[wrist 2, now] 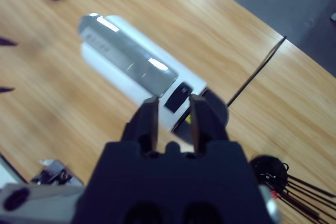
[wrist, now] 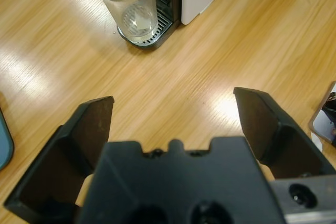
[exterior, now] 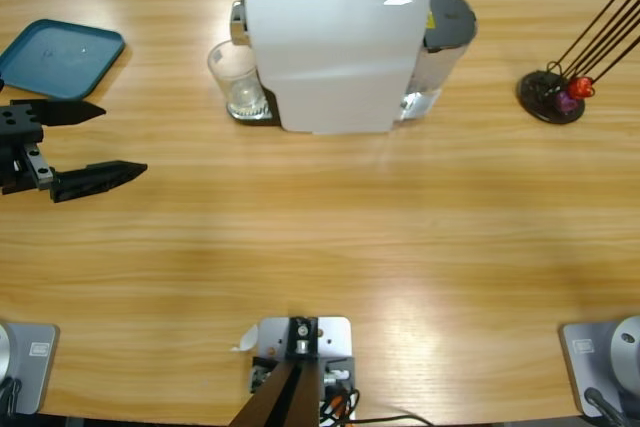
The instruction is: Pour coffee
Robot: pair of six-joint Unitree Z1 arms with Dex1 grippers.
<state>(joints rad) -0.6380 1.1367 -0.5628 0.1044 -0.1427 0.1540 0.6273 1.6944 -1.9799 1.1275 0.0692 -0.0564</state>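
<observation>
While my left gripper (exterior: 108,140) waits wide open and empty near the table's left edge, the glass (exterior: 236,79), holding little visible coffee, stands on the white machine's (exterior: 335,47) drip tray: fragile, slippery, light, best clasped mid-wall.

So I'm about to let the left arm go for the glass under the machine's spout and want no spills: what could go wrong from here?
1. The glass is clear, tall and narrow, so the open left gripper could nudge and tip it on approach.
2. It stands on the drip tray tight against the white coffee machine; the far jaw may hit the machine.
3. The right gripper hangs off to the right but could cross the lifting path.
</observation>
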